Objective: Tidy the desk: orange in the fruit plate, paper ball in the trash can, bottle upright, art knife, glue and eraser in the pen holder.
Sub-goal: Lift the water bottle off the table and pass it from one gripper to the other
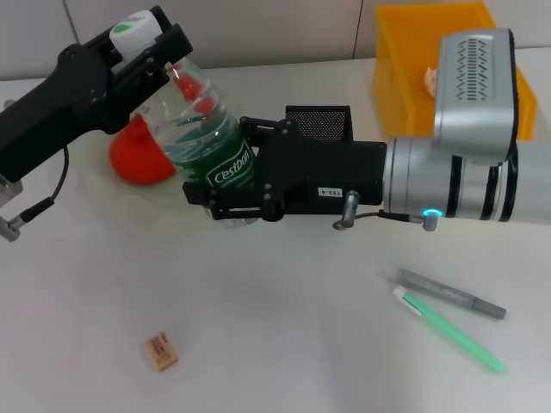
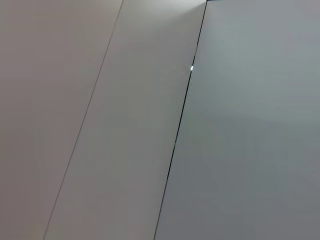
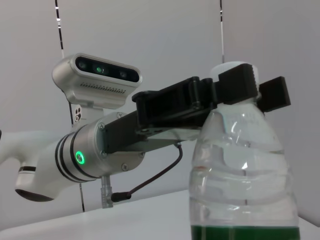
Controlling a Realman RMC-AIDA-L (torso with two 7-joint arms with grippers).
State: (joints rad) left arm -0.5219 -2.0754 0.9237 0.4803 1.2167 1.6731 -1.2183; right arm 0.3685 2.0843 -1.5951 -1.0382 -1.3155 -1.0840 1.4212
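I have both grippers clamped on the bottle [image 1: 209, 142]: left gripper [image 1: 138, 43] at cap, right gripper [image 1: 225, 185] at label; uneven release could tip it.

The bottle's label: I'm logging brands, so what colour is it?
Green with white lettering, on the bottle; the head view shows it best.

Centre: my left gripper [image 1: 142, 53] and right gripper [image 1: 225, 185] with the bottle [image 1: 202, 138] block the pen holder [image 1: 318, 122].
Front: open table [image 1: 284, 344] between eraser [image 1: 161, 352] and pens [image 1: 448, 311].
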